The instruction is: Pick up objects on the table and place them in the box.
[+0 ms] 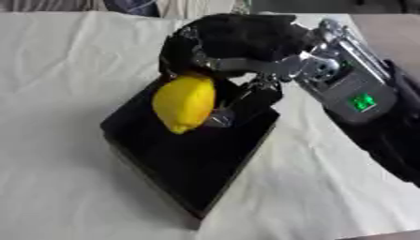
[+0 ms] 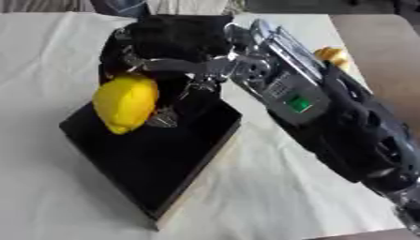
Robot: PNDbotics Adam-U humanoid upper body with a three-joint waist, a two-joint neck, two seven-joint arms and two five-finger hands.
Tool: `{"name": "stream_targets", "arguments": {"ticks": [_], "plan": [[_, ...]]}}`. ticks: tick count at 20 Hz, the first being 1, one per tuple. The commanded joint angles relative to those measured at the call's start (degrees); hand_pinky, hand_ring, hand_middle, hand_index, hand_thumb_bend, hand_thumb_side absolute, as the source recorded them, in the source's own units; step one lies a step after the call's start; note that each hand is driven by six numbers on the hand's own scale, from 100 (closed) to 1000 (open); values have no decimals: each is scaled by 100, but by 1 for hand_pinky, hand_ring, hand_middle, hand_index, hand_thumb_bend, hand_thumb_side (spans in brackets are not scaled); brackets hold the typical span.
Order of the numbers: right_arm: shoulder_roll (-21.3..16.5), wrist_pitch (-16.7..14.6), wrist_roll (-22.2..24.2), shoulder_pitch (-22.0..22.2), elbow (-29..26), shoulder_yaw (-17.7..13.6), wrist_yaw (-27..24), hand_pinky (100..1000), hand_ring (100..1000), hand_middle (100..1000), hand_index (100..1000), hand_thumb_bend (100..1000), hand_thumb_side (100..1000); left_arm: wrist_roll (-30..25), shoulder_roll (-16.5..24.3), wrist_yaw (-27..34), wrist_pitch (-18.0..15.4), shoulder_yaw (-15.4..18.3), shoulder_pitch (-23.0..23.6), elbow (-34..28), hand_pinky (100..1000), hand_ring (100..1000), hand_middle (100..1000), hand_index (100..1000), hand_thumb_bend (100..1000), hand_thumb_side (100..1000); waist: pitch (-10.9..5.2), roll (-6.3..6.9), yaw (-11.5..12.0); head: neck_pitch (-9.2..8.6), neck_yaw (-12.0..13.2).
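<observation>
One hand shows, the robot's right hand, coming in from the 3 o'clock side of the left eye view on a black arm with a silver wrist and a green light. Its fingers are curled round a yellow lemon, pinching it from above and from the right side. The lemon hangs tip-down over the black box, toward the box's 11 o'clock corner; whether it touches the box floor cannot be told. The box sits askew on the tabletop, which is covered by a creased white cloth, and one corner of the box points toward 6 o'clock.

Turning to the right eye view, the same right hand sits at about 12 o'clock, with the lemon below it at roughly 9 o'clock from the picture's middle. A silver fingertip rests against the lemon's lower right side. The box lies under both. A small golden-brown bread roll lies on the cloth behind the forearm at 2 o'clock.
</observation>
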Motion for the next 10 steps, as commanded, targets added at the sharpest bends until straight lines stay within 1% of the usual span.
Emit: {"name": "stream_targets", "arguments": {"ticks": [1, 3, 4, 5, 6, 7, 8, 9, 10], "plan": [[63, -127, -47, -24, 277, 29, 343, 775, 739, 497, 665, 207, 102, -17, 55, 18, 9, 58, -11, -90, 826, 778, 754, 875, 409, 507, -94, 17, 19, 1, 15], [104, -198, -81, 35, 442, 69, 504, 775, 744, 503, 674, 222, 104, -26, 41, 21, 10, 57, 4, -90, 826, 778, 754, 875, 408, 508, -85, 16, 26, 1, 18], [120, -235, -90, 64, 504, 87, 566, 777, 755, 518, 693, 257, 104, -30, 35, 23, 12, 57, 12, -90, 826, 778, 754, 875, 406, 510, -81, 15, 25, 1, 20], [135, -273, -92, 88, 545, 104, 613, 778, 758, 523, 700, 267, 103, -35, 29, 25, 13, 56, 17, -90, 826, 778, 754, 875, 406, 510, -78, 14, 24, 3, 20], [149, -311, -87, 106, 570, 120, 644, 785, 795, 576, 747, 325, 100, -39, 24, 26, 15, 54, 19, -90, 827, 778, 754, 875, 405, 509, -75, 13, 22, 5, 20], [165, -369, -36, 130, 569, 148, 656, 793, 819, 607, 783, 339, 100, -46, 18, 29, 17, 51, 19, -90, 827, 778, 754, 875, 405, 509, -72, 11, 19, 8, 19], [179, -446, 41, 148, 546, 169, 648, 831, 879, 702, 851, 364, 209, -53, 15, 30, 17, 48, 18, -90, 827, 778, 754, 875, 405, 509, -70, 11, 16, 10, 19], [189, -531, 121, 163, 511, 175, 615, 846, 918, 765, 887, 380, 317, -59, 12, 32, 17, 46, 17, -90, 827, 778, 754, 875, 404, 510, -69, 12, 12, 11, 21], [193, -607, 191, 172, 473, 167, 581, 890, 999, 860, 923, 409, 447, -65, 10, 34, 17, 44, 17, -90, 827, 778, 754, 875, 404, 510, -68, 14, 8, 8, 22]]}}
